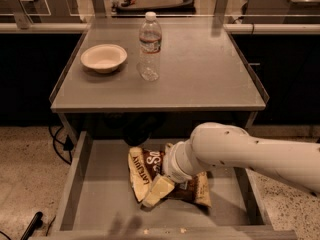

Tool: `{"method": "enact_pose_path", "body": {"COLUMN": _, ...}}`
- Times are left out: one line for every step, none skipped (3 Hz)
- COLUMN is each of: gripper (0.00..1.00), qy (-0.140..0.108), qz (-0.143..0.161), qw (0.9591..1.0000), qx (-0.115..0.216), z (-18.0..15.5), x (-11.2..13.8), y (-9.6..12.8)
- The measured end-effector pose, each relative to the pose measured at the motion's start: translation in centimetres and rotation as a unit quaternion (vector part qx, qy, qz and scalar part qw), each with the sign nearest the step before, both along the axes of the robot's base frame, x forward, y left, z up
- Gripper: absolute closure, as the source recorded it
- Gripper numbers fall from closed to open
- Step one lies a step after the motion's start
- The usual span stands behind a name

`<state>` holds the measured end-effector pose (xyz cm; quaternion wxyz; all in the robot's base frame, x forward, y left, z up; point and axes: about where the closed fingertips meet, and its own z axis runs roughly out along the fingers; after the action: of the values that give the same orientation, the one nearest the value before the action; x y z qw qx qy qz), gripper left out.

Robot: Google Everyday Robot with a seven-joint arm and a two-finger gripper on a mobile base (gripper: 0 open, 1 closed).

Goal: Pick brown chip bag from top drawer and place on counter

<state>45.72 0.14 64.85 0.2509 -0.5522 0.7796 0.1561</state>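
Top drawer [95, 189] stands pulled open below the counter [200, 74]; grey bottom and low side walls in plain view.

Brown chip bag [143, 166] lies on the drawer bottom, roughly centre, crumpled, white lettering facing up, pale edges showing on its left and lower right sides. It is inside the drawer, not on the counter.

White arm [250, 154] reaches in from the right, across the drawer's right half. The wrist slopes down to the left. End effector [160, 186] sits low on top of the bag, touching or just above its middle. The pale tip blends with the bag's pale edge. Cannot tell whether the end effector is spread or pressed together, nor whether it has hold of the bag.

On the counter: a pale shallow bowl [103, 57] at the left rear, and a clear water bottle [150, 46] upright just to its right, the two near but apart.

Speckled floor [25, 174] on both sides. Dark cables [59, 146] hang beside the left leg of the counter.
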Motion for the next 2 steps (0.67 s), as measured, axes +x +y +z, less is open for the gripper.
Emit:
{"method": "enact_pose_path", "body": {"gripper": 0.16, "qy": 0.000, "qz": 0.004, "qw": 1.0000, "qx": -0.003, "z": -0.18, "x": 0.15, "y": 0.29}}
{"method": "enact_pose_path", "body": {"gripper": 0.38, "qy": 0.000, "qz": 0.004, "qw": 1.0000, "qx": -0.003, "z": -0.18, "x": 0.15, "y": 0.29}}
